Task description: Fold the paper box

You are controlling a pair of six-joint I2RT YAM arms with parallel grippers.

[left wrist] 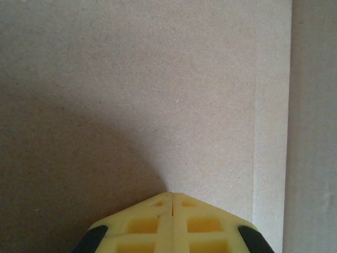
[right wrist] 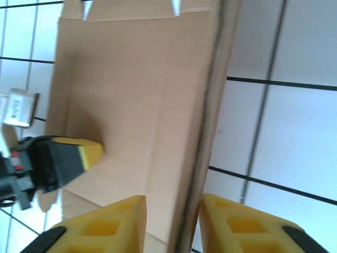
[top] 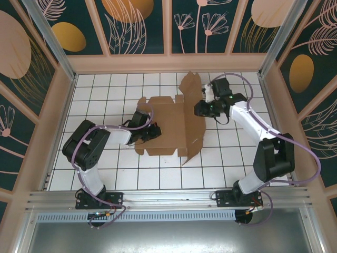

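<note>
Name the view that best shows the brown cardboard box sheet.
Top external: the whole brown cardboard sheet, flaps and outline. Left wrist gives plain close-up surface; right wrist, one panel and a raised edge.

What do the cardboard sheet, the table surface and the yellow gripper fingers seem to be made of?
The paper box: brown cardboard, matte and grainy, likely corrugated, judging by its thick cut edge. The table: white and smooth with a dark grid, perhaps tiles or a printed sheet. The fingers of the right gripper: yellow plastic, apparently moulded or printed, with hollow cells.

Black-and-white arms (top: 87, 147), purple cables (top: 243, 77), yellow fingers (right wrist: 118, 221)
</note>
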